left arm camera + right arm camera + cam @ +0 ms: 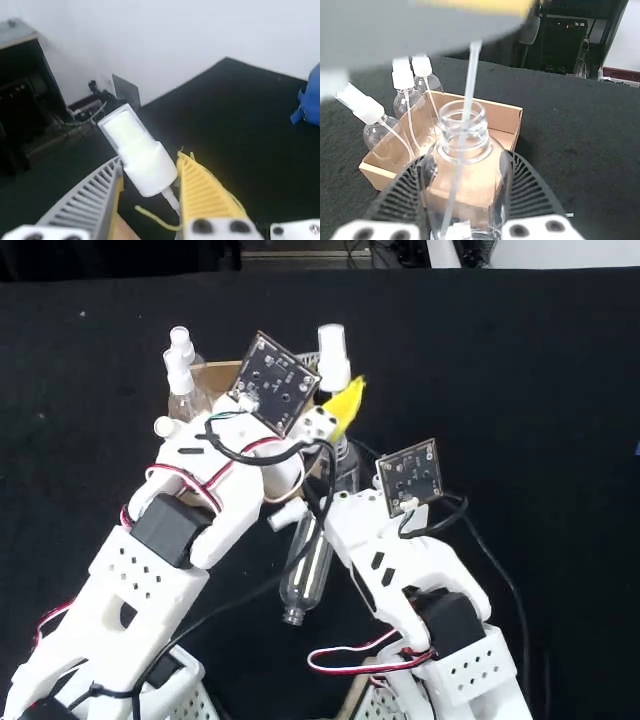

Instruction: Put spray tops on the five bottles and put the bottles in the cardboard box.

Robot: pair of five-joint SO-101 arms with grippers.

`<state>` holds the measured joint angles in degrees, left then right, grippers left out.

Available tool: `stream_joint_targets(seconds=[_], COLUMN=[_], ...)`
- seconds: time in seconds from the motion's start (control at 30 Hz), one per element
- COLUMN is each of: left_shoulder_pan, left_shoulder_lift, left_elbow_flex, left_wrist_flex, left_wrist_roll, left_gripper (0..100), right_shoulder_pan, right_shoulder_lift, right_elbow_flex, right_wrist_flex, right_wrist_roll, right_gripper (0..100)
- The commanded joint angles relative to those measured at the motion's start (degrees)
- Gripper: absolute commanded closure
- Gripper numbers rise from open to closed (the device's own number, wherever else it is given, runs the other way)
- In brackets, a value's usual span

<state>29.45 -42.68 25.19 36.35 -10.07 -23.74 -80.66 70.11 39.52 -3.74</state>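
Left gripper (150,160) clamped on a spray top (137,147), its tube dipping into the open bottle (462,130) that the right gripper (467,160) grips, near the cardboard box (510,117). Three capped bottles (380,130) stand in the box. The held one needs capping and boxing, and a fifth bottle (305,570) lies uncapped on the desk (520,360).

Three bottles (402,107) stand in the cardboard box (506,116); another bottle (305,570) lies on the table (550,390).
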Motion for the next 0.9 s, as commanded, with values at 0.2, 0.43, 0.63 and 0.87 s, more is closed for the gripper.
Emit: stream_joint_targets(seconds=[0.2, 0.43, 0.63, 0.87], left_shoulder_pan=[0.04, -2.42, -14.99, -34.42], left_shoulder_lift=[-2.55, -12.66, -18.29, -22.24], left_elbow_flex=[-6.11, -7.96, -2.07, 10.77], left_wrist_flex=[6.86, 9.14, 9.05, 8.70], left_wrist_roll=[-0.09, -0.44, -0.44, -0.44], left_gripper=[76, 77, 79, 82], right_shoulder_pan=[-0.79, -0.79, -0.53, -0.53], right_shoulder_lift=[-1.80, -1.80, -1.80, -1.80], right_elbow_flex=[-0.66, -0.66, -0.48, -0.22], right_wrist_flex=[-1.76, -1.76, -3.87, -10.73], right_wrist_roll=[0.00, 0.00, -0.35, -0.44], right_gripper=[98.4, 98.4, 98.4, 98.4])
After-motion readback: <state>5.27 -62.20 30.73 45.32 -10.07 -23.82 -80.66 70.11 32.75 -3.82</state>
